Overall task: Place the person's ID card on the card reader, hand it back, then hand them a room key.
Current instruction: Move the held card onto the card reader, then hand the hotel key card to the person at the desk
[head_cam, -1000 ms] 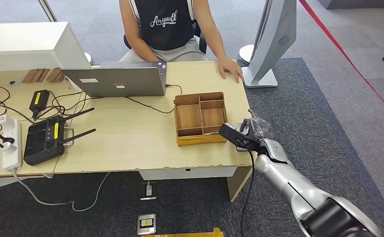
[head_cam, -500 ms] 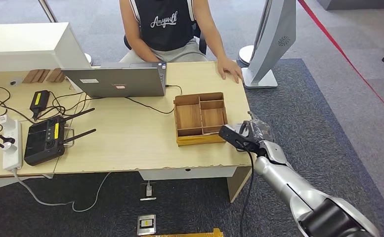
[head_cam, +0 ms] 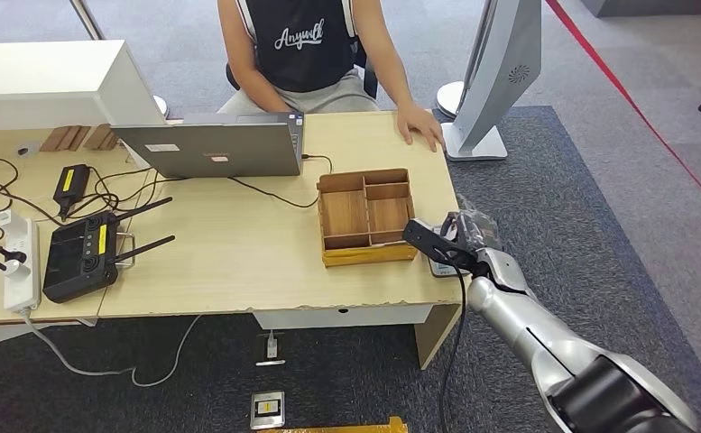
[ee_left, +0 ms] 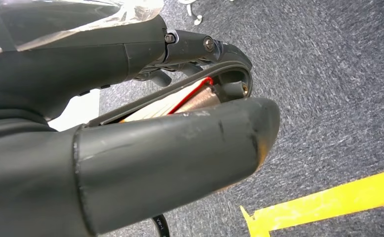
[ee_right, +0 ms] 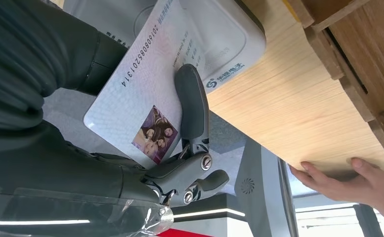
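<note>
**ID card held over the card reader at the table's corner**

The right robot hand [head_cam: 466, 236] pinches the ID card [ee_right: 143, 98] between its thumb and a dark finger [ee_right: 192, 106], the finger lying across the card's printed face beside the small photo. The card is over the white card reader [ee_right: 219, 44], which lies flat on the table [head_cam: 238, 253] just beside the wooden tray [head_cam: 366, 216], on the side nearer the table's edge (whether the card actually touches the reader's top cannot be told). In the head view the hand hovers at the table's corner next to the tray, its silver arm [head_cam: 545, 343] reaching in from below.

The left robot hand [ee_left: 145, 148] hangs over grey carpet; whether its fingers grip anything cannot be told.

Beyond the tray, a person's hand [head_cam: 420, 124] rests flat on the table's far edge. A laptop [head_cam: 211, 147] stands further along from the tray, and past it a black controller [head_cam: 82, 255] with antennas among cables.
</note>
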Available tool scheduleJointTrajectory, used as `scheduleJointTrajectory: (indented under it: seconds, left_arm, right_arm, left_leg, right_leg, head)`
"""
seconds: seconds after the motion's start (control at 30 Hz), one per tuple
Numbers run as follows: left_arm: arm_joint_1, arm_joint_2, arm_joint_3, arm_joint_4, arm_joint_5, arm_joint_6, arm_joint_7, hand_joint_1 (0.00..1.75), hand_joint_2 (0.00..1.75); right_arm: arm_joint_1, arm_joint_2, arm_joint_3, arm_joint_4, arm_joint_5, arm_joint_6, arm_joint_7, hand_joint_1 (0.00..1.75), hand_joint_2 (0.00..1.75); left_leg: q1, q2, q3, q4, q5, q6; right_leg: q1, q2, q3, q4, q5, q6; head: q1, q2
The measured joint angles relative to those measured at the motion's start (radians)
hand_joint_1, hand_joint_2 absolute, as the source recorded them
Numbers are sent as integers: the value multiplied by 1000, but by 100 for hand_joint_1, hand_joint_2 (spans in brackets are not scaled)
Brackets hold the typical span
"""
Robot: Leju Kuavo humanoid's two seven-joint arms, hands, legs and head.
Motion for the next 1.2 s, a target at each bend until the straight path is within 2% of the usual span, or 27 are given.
scheduleJointTrajectory:
  seconds: [0.23,0.73,1.2]
  left_arm:
    - [0,0,0,0,-1,0,-2,0,0]
    - [0,1,0,0,-21,-16,-31,0,0]
    - [-1,-1,0,0,-36,-14,-12,0,0]
  right_arm:
    - [-9,-1,-1,-2,-11,-14,-6,175,175]
    - [-167,-6,-32,-65,-41,-56,-19,175,175]
    - [-312,136,-1,-99,33,-16,8,175,175]
  left_leg:
    - [0,0,-1,0,0,0]
    - [0,0,-2,0,0,0]
    - [0,0,-2,0,1,0]
  right_leg:
    - [0,0,0,0,0,0]
    - [0,0,-1,1,1,-1]
    - [0,1,-3,2,1,-1]
  head:
    - [0,0]
    - [0,0]
    - [0,0]
